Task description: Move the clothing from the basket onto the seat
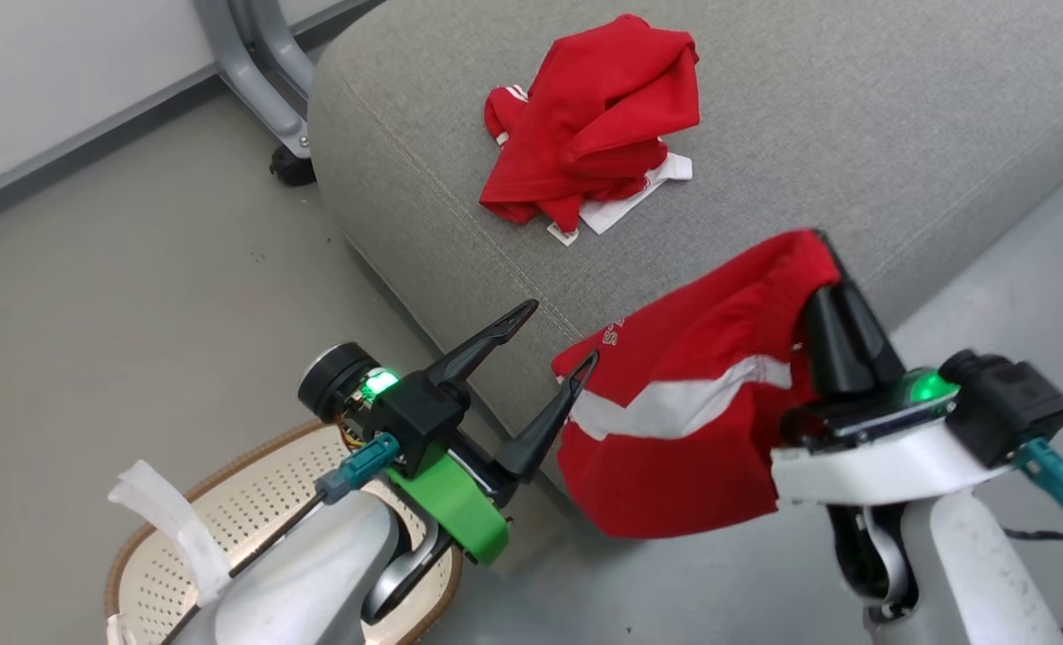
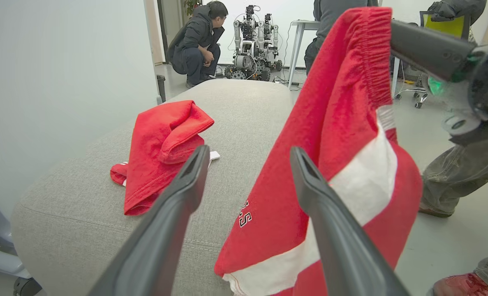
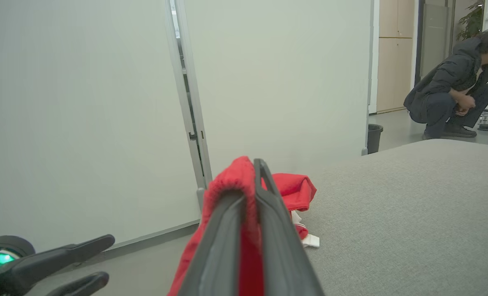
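Clamped right jaws held clothing [image 1: 674, 448] mid-transfer, left jaws gaped empty; next it needed lowering onto the seat [image 1: 853, 134].

Pale wall [image 3: 83, 102], grey floor [image 1: 137, 269], black bin [image 3: 374, 137] beside it.

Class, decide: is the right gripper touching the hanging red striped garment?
Touching. The right wrist view shows the right gripper shut on the red striped garment, its elastic edge pinched between the closed jaws.
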